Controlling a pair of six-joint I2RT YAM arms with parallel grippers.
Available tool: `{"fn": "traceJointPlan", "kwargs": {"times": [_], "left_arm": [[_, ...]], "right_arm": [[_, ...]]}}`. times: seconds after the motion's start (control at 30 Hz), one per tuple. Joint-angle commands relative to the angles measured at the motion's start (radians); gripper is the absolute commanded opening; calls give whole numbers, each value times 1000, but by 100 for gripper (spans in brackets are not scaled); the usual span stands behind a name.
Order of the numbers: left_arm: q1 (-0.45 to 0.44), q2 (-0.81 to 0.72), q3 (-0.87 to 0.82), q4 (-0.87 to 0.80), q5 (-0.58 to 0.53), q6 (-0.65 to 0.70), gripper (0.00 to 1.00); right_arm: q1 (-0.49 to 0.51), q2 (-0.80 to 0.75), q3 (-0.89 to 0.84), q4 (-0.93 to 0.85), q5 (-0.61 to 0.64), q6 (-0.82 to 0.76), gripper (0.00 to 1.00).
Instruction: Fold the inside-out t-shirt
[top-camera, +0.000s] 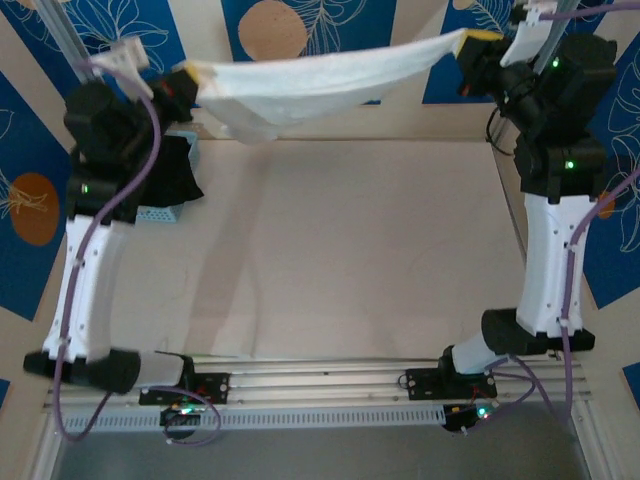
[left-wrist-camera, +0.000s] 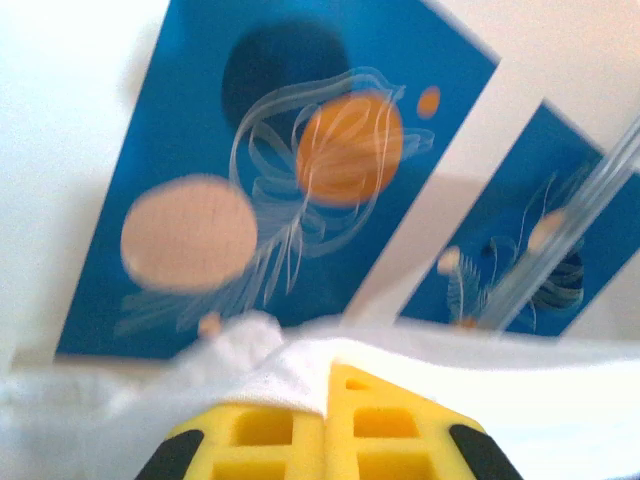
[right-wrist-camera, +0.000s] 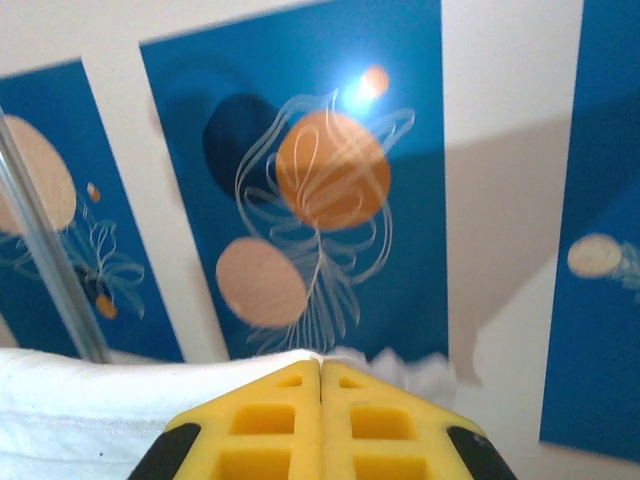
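One black garment (top-camera: 178, 178) near hanging t-shirt (top-camera: 300, 85)

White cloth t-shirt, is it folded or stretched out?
Stretched out: the white cloth t-shirt hangs between the left gripper and right gripper, above the table.

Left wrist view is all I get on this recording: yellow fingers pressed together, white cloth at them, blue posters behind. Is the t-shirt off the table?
Observer: Yes. From above, the t-shirt hangs in the air, stretched between the left hand and the right hand, sagging in the middle over the table.
Reviewer: Is the right hand really gripping?
Observer: Its wrist camera shows the yellow fingers shut together, with white cloth bunched at their tips.
Reviewer: Anything else on the table?
Observer: A black garment lies on a light blue basket at the table's left edge, beside the left arm.
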Motion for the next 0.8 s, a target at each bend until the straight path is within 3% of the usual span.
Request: {"fn": "traceJointPlan", "kwargs": {"times": [0.0, 0.2, 0.33, 0.47, 0.63, 0.77], "left_arm": [[-45, -153, -341, 90, 18, -58, 0], [-261, -471, -964, 39, -90, -140, 0], [-399, -455, -1189, 79, -128, -205, 5], [-450, -296, -1217, 96, -133, -170, 19], [-485, -210, -1122, -17, -255, -45, 54], [-588, -158, -1057, 44, -315, 74, 64]], "right_arm": [[-5, -98, -247, -27, -59, 38, 0], [-1, -310, -837, 32, -87, 103, 0], [3, -292, -1075, 62, -104, 129, 0], [18, -255, -1205, 108, -117, 144, 0], [38, -236, -1237, 90, -120, 143, 0], [39, -256, -1264, 72, -111, 144, 0]]}}
